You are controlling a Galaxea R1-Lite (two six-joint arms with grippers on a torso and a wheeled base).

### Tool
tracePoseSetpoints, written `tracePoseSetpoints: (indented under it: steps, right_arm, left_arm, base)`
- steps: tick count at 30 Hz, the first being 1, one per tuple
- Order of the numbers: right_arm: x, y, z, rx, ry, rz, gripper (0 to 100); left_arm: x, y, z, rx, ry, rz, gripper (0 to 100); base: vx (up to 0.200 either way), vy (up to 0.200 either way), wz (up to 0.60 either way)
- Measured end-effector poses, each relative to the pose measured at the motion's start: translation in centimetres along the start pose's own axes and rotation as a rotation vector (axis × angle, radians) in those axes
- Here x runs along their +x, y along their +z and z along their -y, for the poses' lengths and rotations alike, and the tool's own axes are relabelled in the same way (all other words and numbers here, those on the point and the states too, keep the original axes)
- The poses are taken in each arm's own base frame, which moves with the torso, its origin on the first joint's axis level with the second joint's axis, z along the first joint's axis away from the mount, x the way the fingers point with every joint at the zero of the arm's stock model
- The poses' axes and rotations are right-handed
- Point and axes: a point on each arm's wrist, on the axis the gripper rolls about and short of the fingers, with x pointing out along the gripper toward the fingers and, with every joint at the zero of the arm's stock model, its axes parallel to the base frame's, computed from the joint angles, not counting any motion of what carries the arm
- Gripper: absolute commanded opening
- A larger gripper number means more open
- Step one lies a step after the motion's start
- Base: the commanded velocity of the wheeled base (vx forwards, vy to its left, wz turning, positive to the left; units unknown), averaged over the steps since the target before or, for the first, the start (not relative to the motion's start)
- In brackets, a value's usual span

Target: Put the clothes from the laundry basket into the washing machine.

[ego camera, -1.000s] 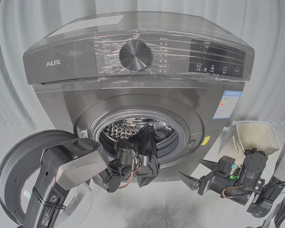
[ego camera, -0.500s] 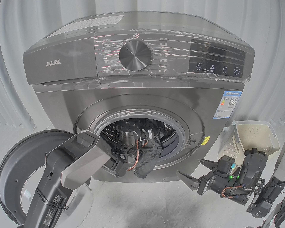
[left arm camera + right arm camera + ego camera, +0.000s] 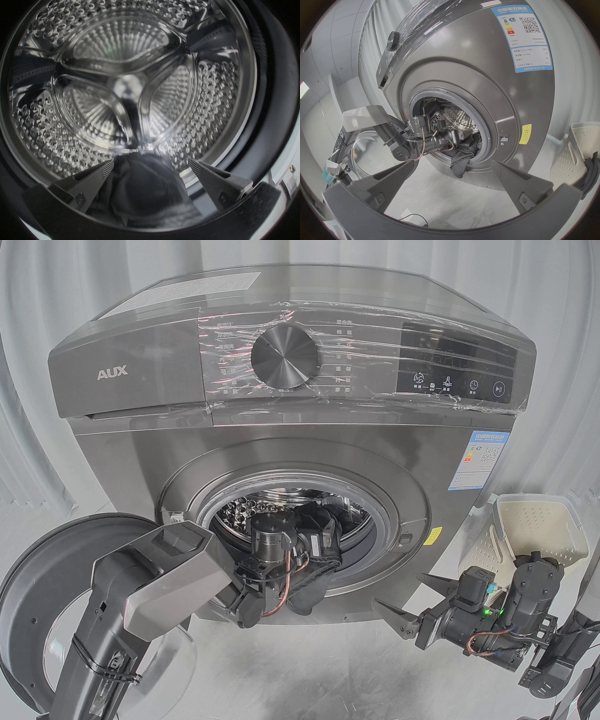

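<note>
A dark, crumpled garment (image 3: 307, 596) was draped over the lower lip of the washing machine (image 3: 350, 446) opening, partly inside the drum (image 3: 125, 93). The left gripper (image 3: 150, 165) was spread wide at the garment, clasping nothing. The right gripper (image 3: 400, 593) was spread wide near the cream laundry basket (image 3: 544, 521).

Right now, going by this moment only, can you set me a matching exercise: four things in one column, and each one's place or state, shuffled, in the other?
Things
1. dark garment
2. door
3. laundry basket
4. right hand

Places or states
A. open and empty, low in front of the washing machine
B. swung open on the robot's left
C. draped over the lower lip of the round opening, one end hanging outside
D. beside the machine, on the robot's right

Pairs: 1-C, 2-B, 3-D, 4-A
</note>
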Motion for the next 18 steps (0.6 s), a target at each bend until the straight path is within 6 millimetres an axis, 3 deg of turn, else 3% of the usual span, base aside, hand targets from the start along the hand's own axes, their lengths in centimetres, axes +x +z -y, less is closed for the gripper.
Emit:
tracePoseSetpoints:
  steps: [8, 18]
  right_arm:
    - [0.1, 0.1, 0.0, 0.0, 0.001, 0.005, 100]
    - [0.2, 0.2, -0.1, -0.001, 0.004, 0.014, 100]
  left_arm:
    - [-2.9, -1.8, 0.2, 0.031, -0.057, -0.145, 100]
    - [-2.6, -3.5, 0.2, 0.04, -0.08, -0.175, 100]
  base:
    - [0.0, 0.0, 0.0]
    - [0.0, 0.0, 0.0]
